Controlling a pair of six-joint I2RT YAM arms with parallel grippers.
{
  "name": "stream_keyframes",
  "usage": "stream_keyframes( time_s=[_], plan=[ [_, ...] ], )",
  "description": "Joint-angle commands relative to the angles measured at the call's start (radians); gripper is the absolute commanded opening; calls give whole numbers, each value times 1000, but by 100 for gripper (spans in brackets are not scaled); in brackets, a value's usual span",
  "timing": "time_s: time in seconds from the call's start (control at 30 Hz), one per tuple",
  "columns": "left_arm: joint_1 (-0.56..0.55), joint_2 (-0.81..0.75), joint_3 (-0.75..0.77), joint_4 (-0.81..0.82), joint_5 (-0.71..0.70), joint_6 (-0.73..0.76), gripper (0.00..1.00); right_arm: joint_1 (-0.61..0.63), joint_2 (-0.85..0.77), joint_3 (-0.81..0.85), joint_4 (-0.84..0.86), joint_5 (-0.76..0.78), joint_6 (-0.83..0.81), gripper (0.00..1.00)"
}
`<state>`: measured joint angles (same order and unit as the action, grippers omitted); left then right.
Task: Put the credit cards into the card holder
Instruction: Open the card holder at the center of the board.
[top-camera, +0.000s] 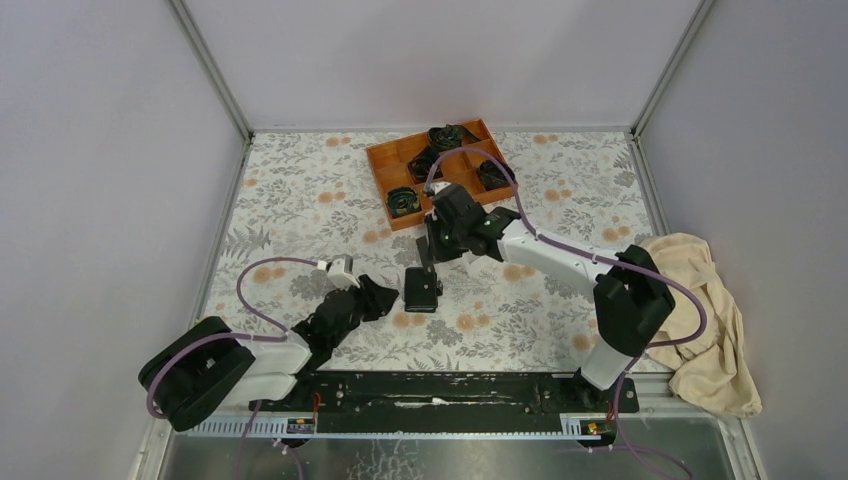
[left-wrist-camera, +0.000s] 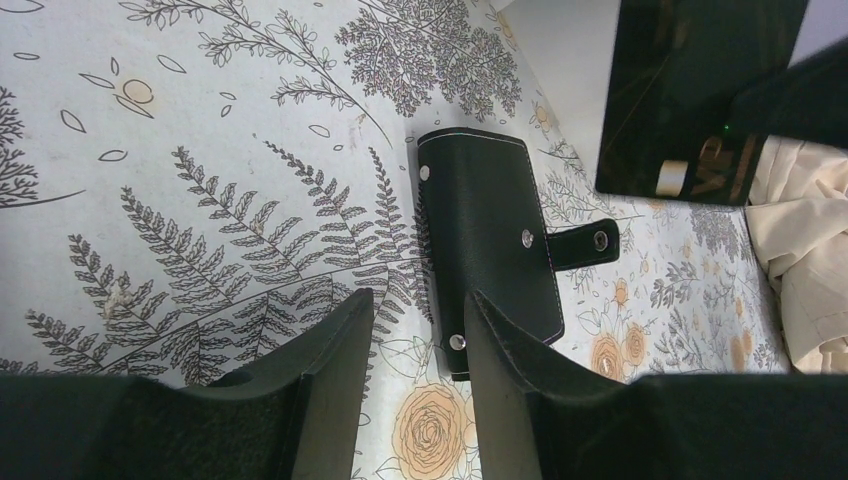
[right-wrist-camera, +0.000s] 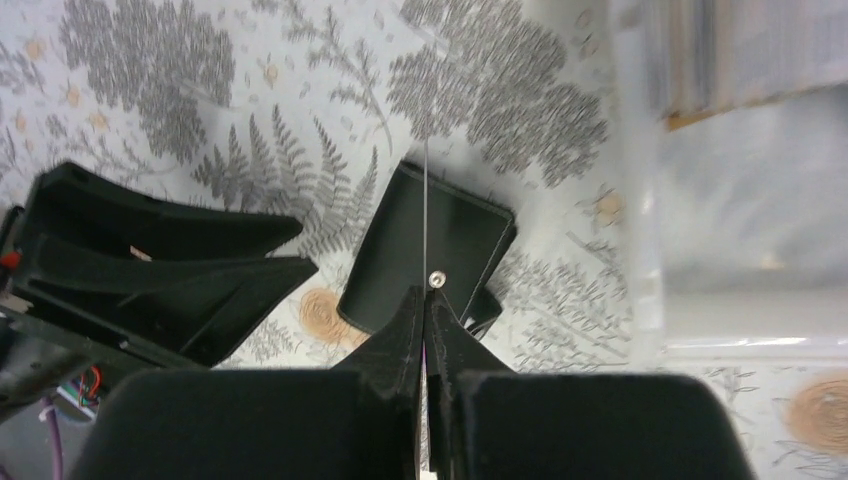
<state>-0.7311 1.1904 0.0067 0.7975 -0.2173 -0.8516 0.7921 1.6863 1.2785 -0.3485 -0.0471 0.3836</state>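
The black card holder (top-camera: 422, 290) lies closed on the floral table, its snap strap undone and sticking out to one side (left-wrist-camera: 585, 243). It shows in the left wrist view (left-wrist-camera: 490, 240) and the right wrist view (right-wrist-camera: 430, 240). My left gripper (top-camera: 385, 297) is open and empty, its tips (left-wrist-camera: 418, 300) at the holder's near left edge. My right gripper (top-camera: 428, 258) is shut on one card and holds it on edge just above the holder. The card looks dark and glossy with gold lettering (left-wrist-camera: 700, 100) and shows as a thin line (right-wrist-camera: 425, 200). Other cards are in view in a clear box.
An orange wooden compartment tray (top-camera: 390, 160) with dark items stands at the back centre. A beige cloth (top-camera: 700, 320) lies bunched at the right edge and also shows in the left wrist view (left-wrist-camera: 800, 250). The left gripper shows in the right wrist view (right-wrist-camera: 160, 270).
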Motion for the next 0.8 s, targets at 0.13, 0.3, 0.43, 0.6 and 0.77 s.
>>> stream_keyframes(
  time_s=[0.13, 0.3, 0.43, 0.6, 0.77],
  plan=[
    [7, 7, 2, 64, -4, 34, 46, 43, -63, -111, 105, -59, 107, 0],
    [7, 20, 14, 66, -2, 39, 45, 47, -71, -163, 134, -49, 128, 0],
    [7, 38, 22, 71, 3, 42, 45, 47, -90, -190, 130, -30, 133, 0],
    [7, 60, 29, 85, 7, 44, 45, 46, -113, -222, 123, -1, 133, 0],
    [7, 76, 38, 90, 11, 49, 45, 47, -128, -245, 124, 16, 138, 0]
  ],
)
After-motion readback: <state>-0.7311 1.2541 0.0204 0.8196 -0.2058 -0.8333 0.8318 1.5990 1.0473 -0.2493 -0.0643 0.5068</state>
